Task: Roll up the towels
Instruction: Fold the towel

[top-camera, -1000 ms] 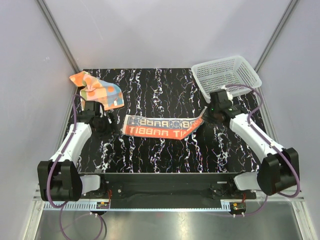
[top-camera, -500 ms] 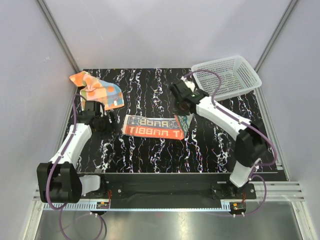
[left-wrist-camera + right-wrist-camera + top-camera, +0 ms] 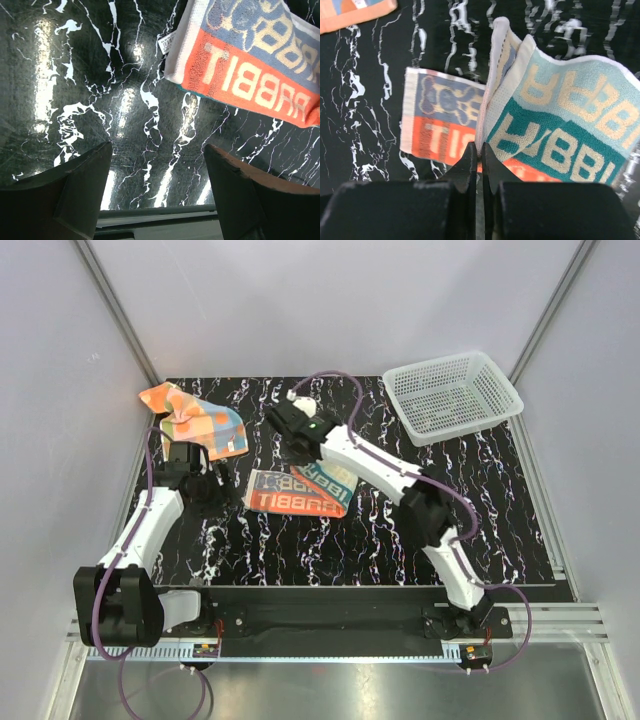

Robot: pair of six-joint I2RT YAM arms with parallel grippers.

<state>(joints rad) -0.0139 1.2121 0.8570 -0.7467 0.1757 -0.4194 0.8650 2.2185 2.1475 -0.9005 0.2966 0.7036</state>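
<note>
Right tool pinched tight on the lifted edge of the RABBIT towel, which lies partly folded over itself mid counter. Left tool spread wide, empty, just beside that towel's left end. Orange towel crumpled at the far-left corner.

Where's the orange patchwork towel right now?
In the top view, the orange towel lies crumpled at the far-left corner of the table, just beyond the left gripper and apart from the RABBIT towel at centre.

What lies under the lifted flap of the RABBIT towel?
The RABBIT towel's own flat half, on the black table. The right end effector pinches the flap's edge. Whatever lies further beneath the flap is covered.
</note>
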